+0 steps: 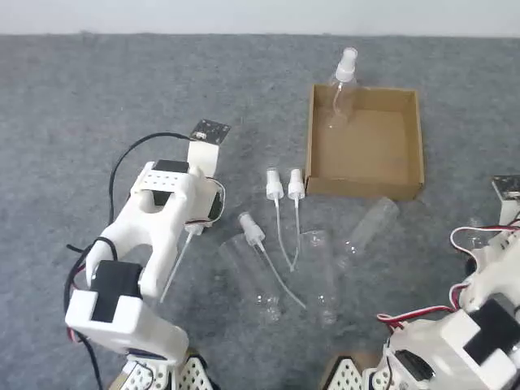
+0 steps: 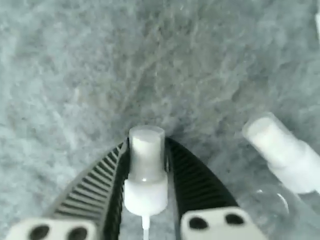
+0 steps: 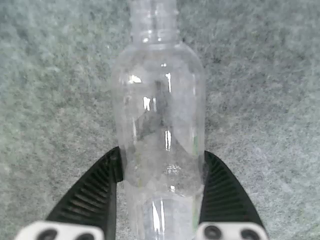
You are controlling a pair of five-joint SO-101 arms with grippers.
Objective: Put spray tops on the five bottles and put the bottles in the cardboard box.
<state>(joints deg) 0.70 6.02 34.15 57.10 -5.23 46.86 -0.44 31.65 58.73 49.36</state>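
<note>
My left gripper (image 2: pixel 145 144) is shut on a white spray top (image 2: pixel 145 172); from above, that spray top (image 1: pixel 191 231) hangs at the left gripper (image 1: pixel 195 227) with its thin tube slanting toward the table's front. The right gripper (image 3: pixel 162 154) is shut on a clear uncapped bottle (image 3: pixel 160 105), held low over the carpet. Near the back right lies the cardboard box (image 1: pixel 410 146), and a capped bottle (image 1: pixel 341 89) stands at its far corner. Three clear bottles (image 1: pixel 252 276) (image 1: pixel 321 272) (image 1: pixel 370 227) lie on the carpet. Two loose spray tops (image 1: pixel 275 187) (image 1: pixel 296 185) lie just left of the box.
Another spray top (image 1: pixel 252 227) rests by the leftmost lying bottle, its tube trailing across the carpet; it appears beside my left gripper as a white spray top (image 2: pixel 282 152). Grey carpet (image 1: pixel 81 122) covers the table, open at the left and back. The right arm's body (image 1: pixel 463 341) sits at the front right.
</note>
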